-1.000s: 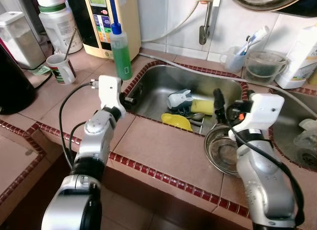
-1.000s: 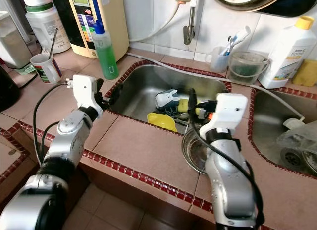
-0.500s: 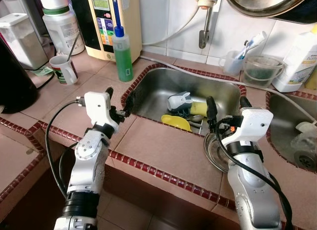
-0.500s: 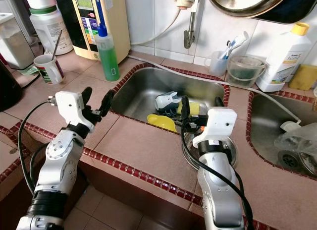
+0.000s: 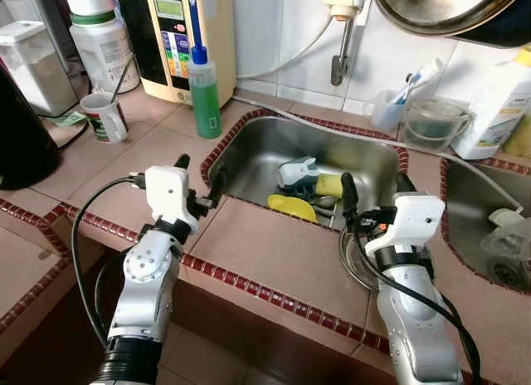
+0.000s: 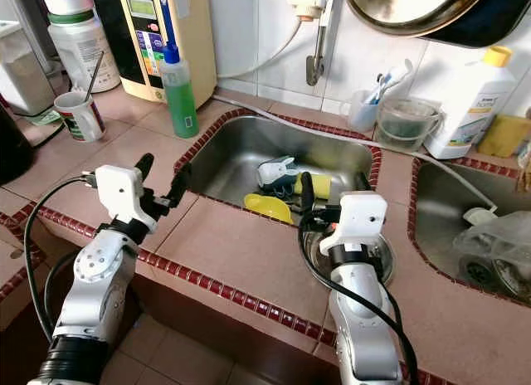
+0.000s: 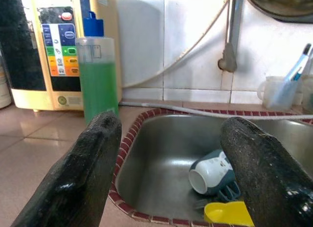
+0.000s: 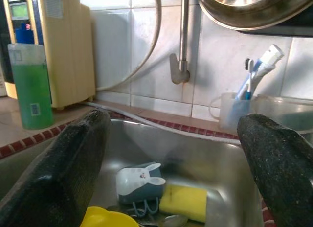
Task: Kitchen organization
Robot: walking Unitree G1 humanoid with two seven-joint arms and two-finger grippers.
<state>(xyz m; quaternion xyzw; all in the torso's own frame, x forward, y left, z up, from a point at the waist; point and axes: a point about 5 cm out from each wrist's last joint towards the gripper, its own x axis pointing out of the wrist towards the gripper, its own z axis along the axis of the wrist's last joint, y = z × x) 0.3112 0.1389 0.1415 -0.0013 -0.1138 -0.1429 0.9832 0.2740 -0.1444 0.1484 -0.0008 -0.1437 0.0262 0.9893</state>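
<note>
A steel sink (image 5: 249, 148) holds a blue-and-white mug (image 5: 299, 171) lying on its side, a yellow sponge (image 5: 328, 184) and a yellow scoop (image 5: 292, 207). My left gripper (image 5: 201, 171) is open over the counter at the sink's left rim, pointing across the basin. My right gripper (image 5: 375, 182) is open above a steel bowl (image 5: 353, 252) that sits on the counter at the sink's front right corner. The left wrist view looks between open fingers (image 7: 93, 153) at the mug (image 7: 211, 172). In the right wrist view the mug (image 8: 139, 182) and sponge (image 8: 183, 202) lie ahead.
A green soap bottle (image 5: 203, 90) and a cream dispenser (image 5: 178, 36) stand behind the sink's left corner. A cup with a spoon (image 5: 104, 117) is further left. A toothbrush cup (image 5: 388, 111), a clear tub (image 5: 431, 119) and a white bottle (image 5: 489, 103) line the back wall.
Both arms sit lower in the picture. My left gripper has drawn back a little from the sink's rim. Both grippers stay open.
</note>
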